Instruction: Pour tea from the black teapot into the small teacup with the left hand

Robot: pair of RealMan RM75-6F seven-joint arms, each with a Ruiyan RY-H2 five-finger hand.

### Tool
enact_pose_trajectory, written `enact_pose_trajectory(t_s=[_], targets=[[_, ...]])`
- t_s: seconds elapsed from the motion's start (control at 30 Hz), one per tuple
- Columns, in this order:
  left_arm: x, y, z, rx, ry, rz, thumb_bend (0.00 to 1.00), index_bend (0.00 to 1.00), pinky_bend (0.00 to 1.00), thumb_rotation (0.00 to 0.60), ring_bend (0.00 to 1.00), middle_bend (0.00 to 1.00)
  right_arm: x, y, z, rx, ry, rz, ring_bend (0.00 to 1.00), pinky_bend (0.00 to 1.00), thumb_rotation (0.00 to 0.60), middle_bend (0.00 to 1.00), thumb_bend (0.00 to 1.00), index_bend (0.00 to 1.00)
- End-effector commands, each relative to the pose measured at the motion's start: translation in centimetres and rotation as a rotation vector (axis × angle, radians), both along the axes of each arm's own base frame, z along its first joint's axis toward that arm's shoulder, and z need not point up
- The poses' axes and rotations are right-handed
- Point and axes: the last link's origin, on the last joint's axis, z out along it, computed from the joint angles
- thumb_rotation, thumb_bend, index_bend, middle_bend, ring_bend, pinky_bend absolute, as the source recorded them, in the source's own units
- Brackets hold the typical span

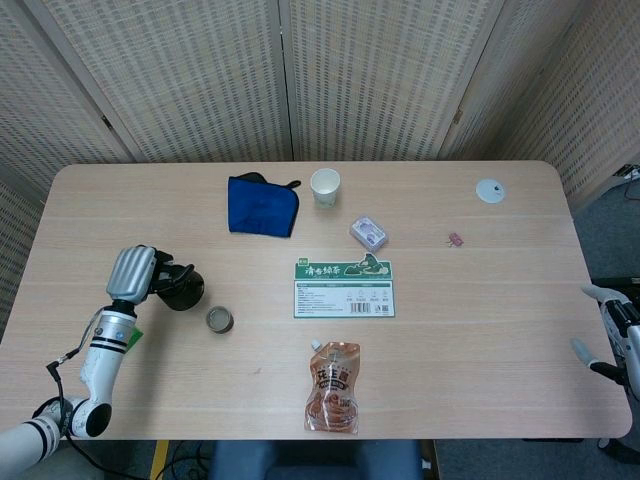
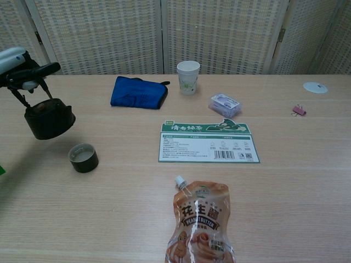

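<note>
Hanging from the left hand by its thin handle, the black teapot sits roughly level above the table. Small teacup stands just below-right of those fingers, apart. Right hand hangs with fingers spread, holding nothing.

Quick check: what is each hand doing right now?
Left hand: holds the black teapot by its handle.
Right hand: at the table's edge, fingers apart, holding nothing.
</note>
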Motion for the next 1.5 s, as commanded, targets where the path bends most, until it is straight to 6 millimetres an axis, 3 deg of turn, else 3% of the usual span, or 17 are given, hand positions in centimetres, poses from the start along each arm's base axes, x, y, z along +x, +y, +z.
enact_pose_trajectory(t_s=[0.03, 1.17, 1.5], targets=[[-0.4, 0.2, -0.5, -0.010, 0.043, -0.006, 0.17, 0.93, 0.44, 0.079, 0.89, 1.00, 0.0, 0.0, 0.0, 0.000, 0.000, -0.002, 0.22, 0.19, 0.600, 0.29, 0.20, 0.26], [-2.5, 0.6, -2.9, -0.053, 0.245, -0.041, 0.17, 0.88, 0.39, 0.084, 0.81, 1.00, -0.3, 0.2, 0.1, 0.000, 0.001, -0.014, 0.22, 0.19, 0.600, 0.29, 0.20, 0.26], [-2.8, 0.3, -2.8, -0.059, 0.266, -0.032, 0.17, 0.77, 0.38, 0.087, 0.67, 0.86, -0.2, 0.2, 0.1, -0.001, 0.001, -0.009, 0.22, 0.19, 0.600, 0.29, 0.20, 0.26]])
